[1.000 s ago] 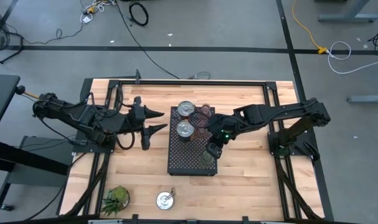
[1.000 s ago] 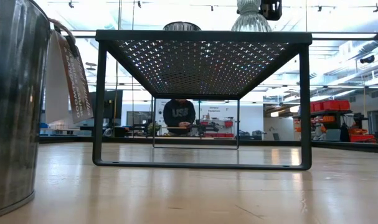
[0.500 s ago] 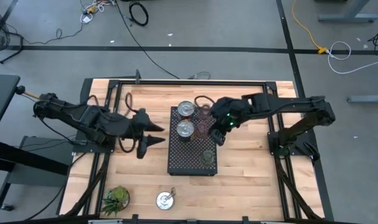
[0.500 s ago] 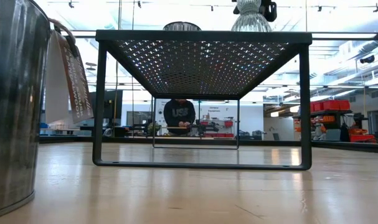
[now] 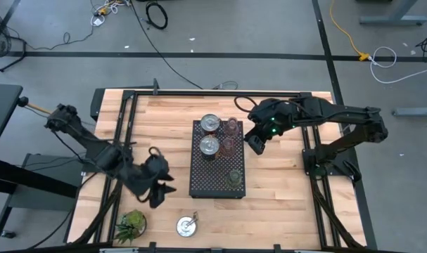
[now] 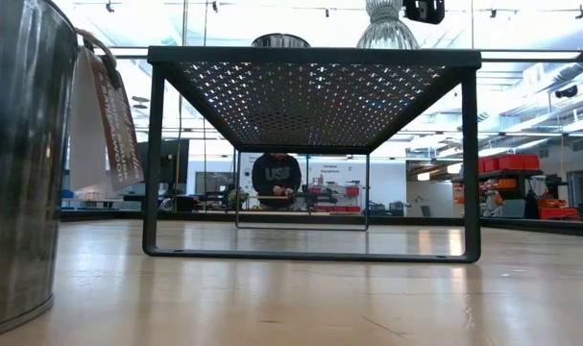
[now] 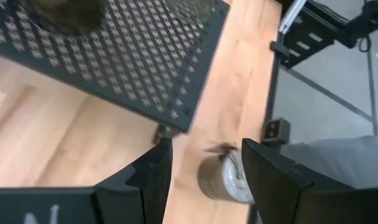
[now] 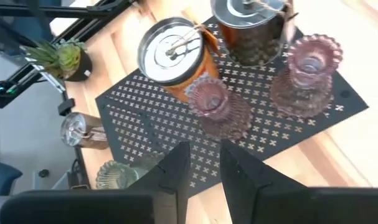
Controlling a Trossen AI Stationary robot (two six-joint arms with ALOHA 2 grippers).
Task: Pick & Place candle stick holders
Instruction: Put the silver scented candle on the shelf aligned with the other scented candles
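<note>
On the black perforated tray [image 5: 199, 179] stand two silvery holders [image 5: 210, 124] [image 5: 209, 146], two pink glass ones [image 5: 231, 126] [image 5: 227, 144] and an olive-green one [image 5: 234, 177]. A third silvery holder [image 5: 187, 225] stands on the table near the front edge; it also shows between my left fingers' line of sight [image 7: 223, 177]. My left gripper [image 5: 161, 193] is open and empty, left of the tray's near left corner. My right gripper [image 5: 255, 145] is open a little and empty, above the tray's right edge, beside the pink holders [image 8: 217, 109].
A spiky green plant [image 5: 131, 225] stands at the near left, beside the loose silvery holder. The tray is raised on legs [image 6: 155, 163]. Bare wood lies to the right of the tray [image 5: 283, 183]. A person stands in the room behind [image 6: 277, 178].
My left gripper has swung from beside the tray's far left toward the table's near edge, closing on the loose silvery holder, and turned. My right gripper has drawn back from the olive-green holder toward the far right; the holder stays on the tray.
</note>
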